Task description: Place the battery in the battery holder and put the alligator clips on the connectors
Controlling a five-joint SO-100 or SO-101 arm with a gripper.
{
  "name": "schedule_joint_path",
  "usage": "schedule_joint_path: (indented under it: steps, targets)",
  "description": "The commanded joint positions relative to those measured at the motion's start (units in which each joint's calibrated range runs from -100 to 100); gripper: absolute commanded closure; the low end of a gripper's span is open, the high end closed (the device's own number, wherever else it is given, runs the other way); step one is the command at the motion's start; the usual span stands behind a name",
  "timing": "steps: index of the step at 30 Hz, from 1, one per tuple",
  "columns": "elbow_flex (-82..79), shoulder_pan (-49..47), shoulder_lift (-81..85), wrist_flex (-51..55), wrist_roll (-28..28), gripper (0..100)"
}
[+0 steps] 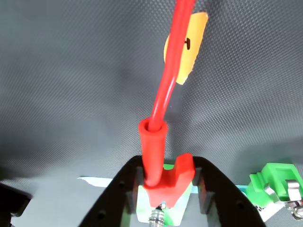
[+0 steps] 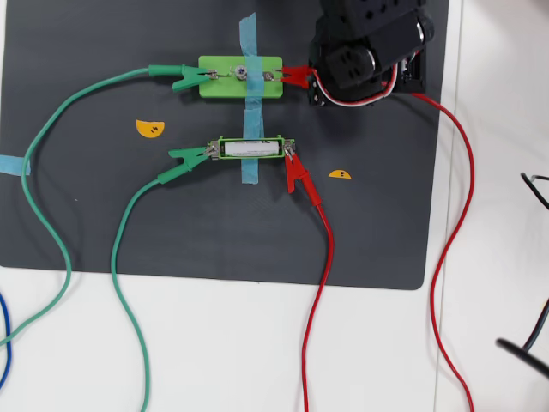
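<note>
Battery (image 2: 251,148) sits inside the battery holder (image 2: 252,138), mid-mat in overhead view, blue tape strip (image 2: 248,94) running across both it & the light-green block (image 2: 219,77) above. Holder's left tab carries a green clip (image 2: 187,155); right tab carries a red clip (image 2: 297,171), tilted down-right. Block's left connector has the other green clip (image 2: 183,76). My gripper (image 1: 165,187) is clamped on the 2nd red clip (image 1: 158,163), fingers either side of its sleeve, at the block's right end (image 2: 276,77); wrist view shows metal jaw tip just over a silver tab, contact w/ tab can't be told. Red wire (image 1: 173,61) rises from sleeve toward top of wrist view. Orange sticker (image 2: 340,174) lies on dark mat (image 2: 103,215) near holder's red clip
</note>
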State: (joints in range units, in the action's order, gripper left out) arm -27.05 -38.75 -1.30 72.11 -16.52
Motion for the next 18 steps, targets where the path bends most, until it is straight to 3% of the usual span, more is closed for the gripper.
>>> schedule_joint_path:
  steps: [1, 18]
  targets:
    - [2.8, 0.1, -0.4, 0.6, 0.1, 99]
    - [2.7, 3.9, -1.5, 0.6, 0.2, 99]
